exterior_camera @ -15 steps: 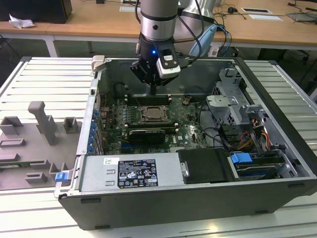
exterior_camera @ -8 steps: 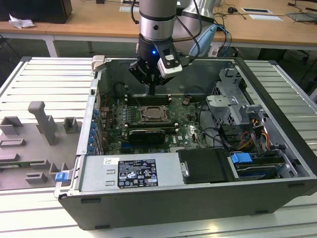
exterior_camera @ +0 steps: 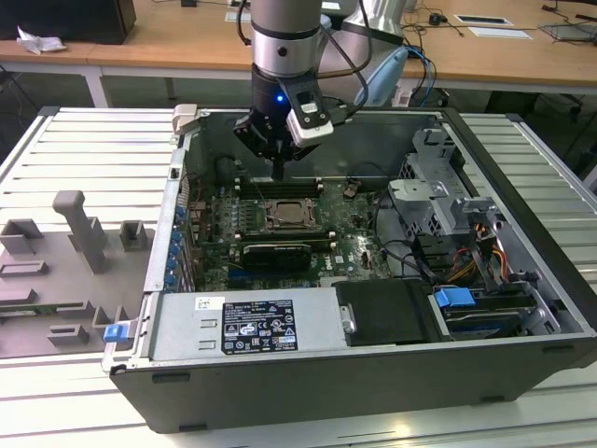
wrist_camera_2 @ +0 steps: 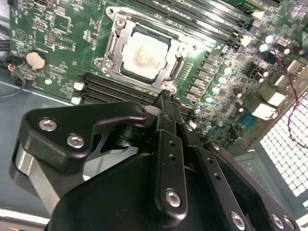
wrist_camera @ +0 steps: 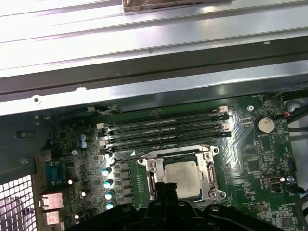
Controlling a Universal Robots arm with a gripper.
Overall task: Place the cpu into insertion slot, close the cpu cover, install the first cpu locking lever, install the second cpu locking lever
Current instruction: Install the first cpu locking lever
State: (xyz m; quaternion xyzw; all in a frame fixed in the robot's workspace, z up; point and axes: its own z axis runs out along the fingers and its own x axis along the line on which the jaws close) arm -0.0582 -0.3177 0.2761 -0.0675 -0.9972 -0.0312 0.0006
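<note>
The cpu [exterior_camera: 286,217] [wrist_camera_2: 144,53] [wrist_camera: 182,174], a pale silvery square, lies flat in the insertion slot on the green motherboard. Only a dark rim [wrist_camera_2: 129,73] of the slot shows around the chip. The cpu cover [wrist_camera_2: 113,44] [wrist_camera: 153,172], a silvery frame, lies down around the chip, which shows through its window. My gripper [exterior_camera: 278,174] [wrist_camera_2: 163,98] [wrist_camera: 166,191] hangs just above the board, behind the socket in the exterior view. It is over the memory slots, fingers shut, with nothing between them. It touches neither chip nor cover.
Long black memory slots [wrist_camera: 166,129] run beside the socket. A black card [exterior_camera: 276,252] sits in front of it. The case walls [exterior_camera: 177,201], drive cage [exterior_camera: 438,191] and cables [exterior_camera: 410,257] hem the board in. A grey fixture [exterior_camera: 84,229] stands outside on the exterior view's left.
</note>
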